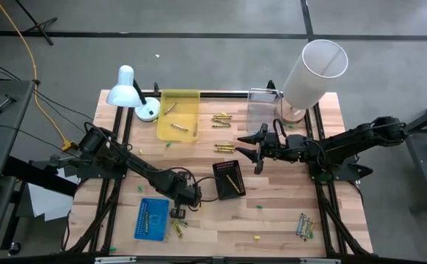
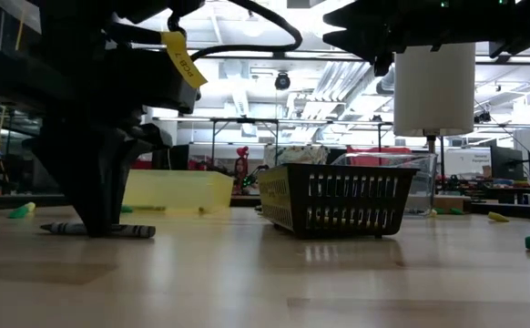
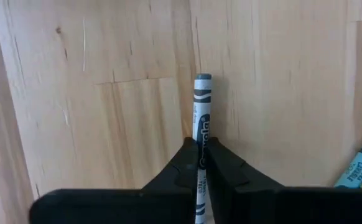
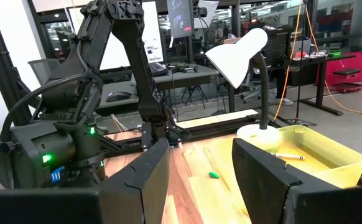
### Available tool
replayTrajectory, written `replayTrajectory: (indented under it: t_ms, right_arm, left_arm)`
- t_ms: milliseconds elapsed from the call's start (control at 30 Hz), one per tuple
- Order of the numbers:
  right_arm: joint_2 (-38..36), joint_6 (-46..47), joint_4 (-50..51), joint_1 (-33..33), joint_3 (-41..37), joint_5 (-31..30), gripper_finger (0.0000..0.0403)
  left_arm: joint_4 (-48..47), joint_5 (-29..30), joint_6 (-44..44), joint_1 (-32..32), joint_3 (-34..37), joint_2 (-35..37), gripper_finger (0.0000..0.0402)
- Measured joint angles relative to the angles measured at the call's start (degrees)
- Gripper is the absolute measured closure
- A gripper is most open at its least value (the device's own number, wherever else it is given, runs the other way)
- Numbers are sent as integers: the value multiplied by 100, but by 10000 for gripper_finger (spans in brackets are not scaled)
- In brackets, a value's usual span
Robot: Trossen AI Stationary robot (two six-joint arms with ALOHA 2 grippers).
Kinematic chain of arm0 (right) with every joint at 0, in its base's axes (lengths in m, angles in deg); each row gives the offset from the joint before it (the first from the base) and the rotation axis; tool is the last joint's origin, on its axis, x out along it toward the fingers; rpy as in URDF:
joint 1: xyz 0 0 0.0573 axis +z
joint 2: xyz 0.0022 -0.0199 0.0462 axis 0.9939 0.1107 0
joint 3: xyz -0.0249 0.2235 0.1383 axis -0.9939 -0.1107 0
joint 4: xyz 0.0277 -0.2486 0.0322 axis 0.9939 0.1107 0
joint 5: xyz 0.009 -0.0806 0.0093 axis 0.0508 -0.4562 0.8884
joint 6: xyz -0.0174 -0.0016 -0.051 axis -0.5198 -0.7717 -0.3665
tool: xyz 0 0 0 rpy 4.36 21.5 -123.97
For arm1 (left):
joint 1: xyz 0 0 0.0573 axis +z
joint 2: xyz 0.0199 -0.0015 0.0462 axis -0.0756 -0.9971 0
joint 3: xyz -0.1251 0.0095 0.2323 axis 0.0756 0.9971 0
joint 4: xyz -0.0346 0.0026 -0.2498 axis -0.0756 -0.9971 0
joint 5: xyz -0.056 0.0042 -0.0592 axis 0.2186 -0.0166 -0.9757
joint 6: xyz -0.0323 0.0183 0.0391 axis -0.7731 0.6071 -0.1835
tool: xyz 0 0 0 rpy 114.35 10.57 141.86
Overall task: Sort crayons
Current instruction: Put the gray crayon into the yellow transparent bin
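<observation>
Wooden table (image 1: 221,227) carries everything, and both dark arms reach over it. At the back stand a white tube (image 1: 313,71), a white lamp (image 1: 129,89), a yellow tray (image 1: 178,115) with three crayons inside, and a clear bin (image 1: 263,111). Near the middle sits a black basket (image 1: 229,178) holding one crayon; a blue tray (image 1: 151,218) lies at the front left. The right gripper (image 1: 255,149) hangs above the table between the clear bin and the basket, its fingers partly open with nothing between them. The left gripper (image 3: 201,163) is down at the tabletop just beside the blue tray, pinched tight on a grey crayon (image 3: 201,118) that lies flat on the wood. Loose crayons (image 1: 224,117) lie by the yellow tray, more (image 1: 304,225) at the front right.
</observation>
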Motion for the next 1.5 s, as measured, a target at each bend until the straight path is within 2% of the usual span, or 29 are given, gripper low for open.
replayTrajectory:
  t_ms: [133, 233, 433, 533, 633, 733, 800, 967, 1067, 1267, 1500]
  right_arm:
    - [0, -1, 0, -2, 0, 1, 233]
    - [0, -1, 2, -2, 0, 1, 233]
    - [0, -1, 46, -1, 0, 1, 233]
    - [0, -1, 97, -2, 0, 1, 233]
    - [-1, -1, 142, -2, 0, 1, 233]
    - [-2, -1, 228, -2, 0, 1, 233]
    - [-2, -1, 243, -2, 0, 1, 233]
    - [-1, -1, 379, -2, 0, 1, 233]
    - [-2, -42, 419, -2, 0, 1, 233]
    - [-2, -312, 396, -2, 0, -4, 233]
    - [-2, -796, -441, -77, -1, -2, 233]
  left_arm:
    - [-97, 23, 216, 48, 30, 166, 399]
    - [-390, 288, 326, 151, 110, 563, 400]
    - [-298, 1549, 788, 379, 58, 1819, 401]
    - [257, 2358, 1265, 476, 56, 2418, 401]
    - [1552, 2821, 1940, 597, 465, 2865, 401]
    - [3516, 2716, 2545, 827, 1238, 3180, 401]
    - [4884, 2445, 2735, 1033, 1836, 3222, 401]
    - [7358, 1881, 2513, 1543, 3102, 3140, 401]
    - [7858, 1718, 2361, 1776, 3462, 3139, 401]
    - [7882, 1317, 2356, 2054, 3465, 3222, 401]
    - [7877, 1290, 2466, 2266, 3416, 3228, 401]
